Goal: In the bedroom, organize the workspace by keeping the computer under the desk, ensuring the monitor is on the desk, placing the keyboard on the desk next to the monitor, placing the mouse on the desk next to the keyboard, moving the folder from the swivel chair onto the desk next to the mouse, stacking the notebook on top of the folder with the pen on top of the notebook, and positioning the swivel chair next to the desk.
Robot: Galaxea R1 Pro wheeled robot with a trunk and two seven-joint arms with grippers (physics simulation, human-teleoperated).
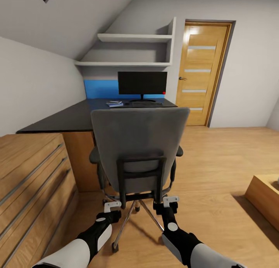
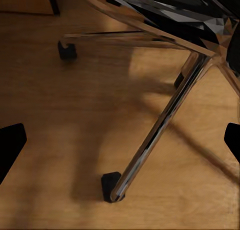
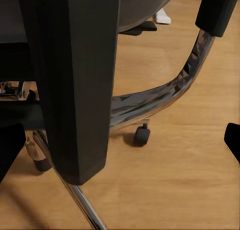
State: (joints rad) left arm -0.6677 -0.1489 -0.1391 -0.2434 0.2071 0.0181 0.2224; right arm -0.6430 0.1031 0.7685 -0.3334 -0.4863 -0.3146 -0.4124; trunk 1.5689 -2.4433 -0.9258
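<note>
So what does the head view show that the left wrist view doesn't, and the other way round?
Head view alone: the monitor and keyboard on the desk, the chair's grey backrest, the door, and both pincers, left and right, held low behind the chair. Left wrist view alone: a close look at a chrome leg of the chair's base and the black caster at its end. Shared: the chair's base and the wooden floor.
</note>
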